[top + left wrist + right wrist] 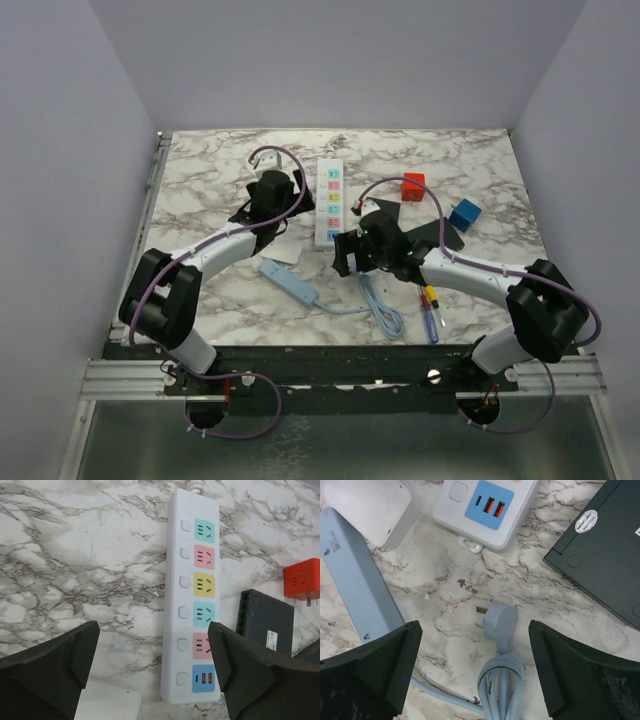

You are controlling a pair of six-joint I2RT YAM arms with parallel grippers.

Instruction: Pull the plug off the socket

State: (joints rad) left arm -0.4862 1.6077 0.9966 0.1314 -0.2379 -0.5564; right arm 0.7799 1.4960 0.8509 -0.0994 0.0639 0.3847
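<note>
on veined marble (445, 592), round blue plug (501, 622)

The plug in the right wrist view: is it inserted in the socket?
No, the plug lies loose on the table, prongs bare, clearly apart from the socket.

Left arm (215, 250), right arm (470, 270): same build, white link shells w/ chunky black joint housings. Thin purple cable (262, 152) loops along each, trailing below the bases. Left fingers (50, 670), right fingers (580, 675): matte black wedges; right pair possibly dusty.
</note>
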